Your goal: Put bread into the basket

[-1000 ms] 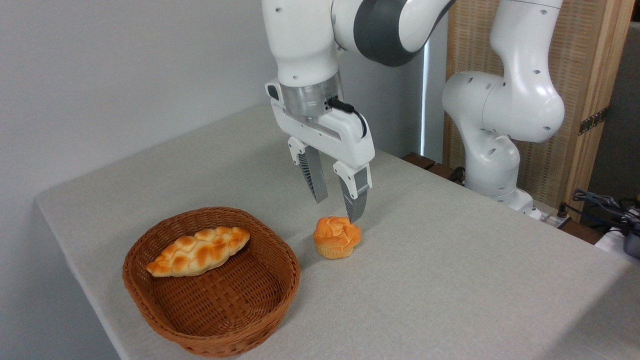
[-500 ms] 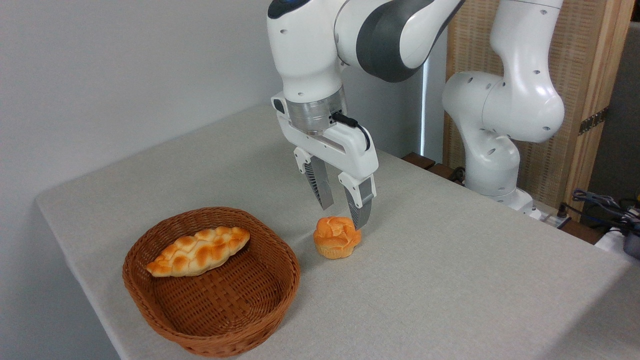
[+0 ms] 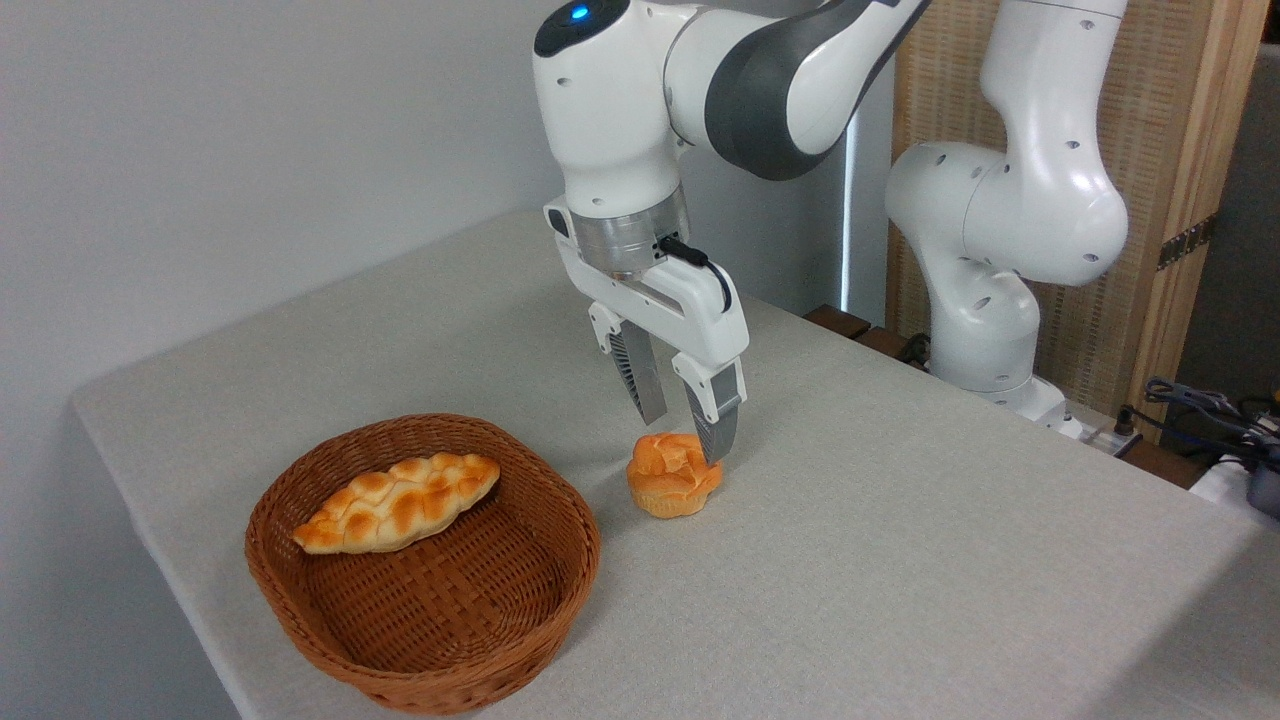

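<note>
Over the preceding second the gripper (image 3: 685,440), jaws parted and empty, had descended to just above the bread (image 3: 673,475), which sat ungrasped on the surface (image 3: 900,560) just beside the basket (image 3: 425,610), indicating closure was imminent.

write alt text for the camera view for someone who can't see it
A white robot arm's open gripper hangs just above a small round orange bun on a grey table. To the bun's left, apart from it, a wicker basket holds a braided loaf.
</note>
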`<move>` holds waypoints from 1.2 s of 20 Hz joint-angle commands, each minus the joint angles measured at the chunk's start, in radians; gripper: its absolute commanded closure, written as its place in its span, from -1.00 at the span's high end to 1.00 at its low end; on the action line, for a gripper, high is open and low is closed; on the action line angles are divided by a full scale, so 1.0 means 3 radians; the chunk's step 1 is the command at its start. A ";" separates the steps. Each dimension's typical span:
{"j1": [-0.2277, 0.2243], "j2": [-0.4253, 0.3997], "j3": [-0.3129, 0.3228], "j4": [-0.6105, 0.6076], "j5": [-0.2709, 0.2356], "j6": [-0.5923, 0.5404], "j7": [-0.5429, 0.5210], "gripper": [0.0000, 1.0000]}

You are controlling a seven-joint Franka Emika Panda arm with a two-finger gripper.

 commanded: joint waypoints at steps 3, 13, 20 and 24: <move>-0.0016 -0.0050 0.0014 -0.0062 -0.0055 0.0135 0.0059 1.00; -0.0057 0.0011 0.0014 -0.0098 -0.0030 0.0258 0.0207 1.00; -0.0052 0.0021 0.0019 -0.0098 -0.0019 0.0263 0.0519 1.00; -0.0052 0.0042 0.0019 -0.0098 -0.0004 0.0263 0.0688 1.00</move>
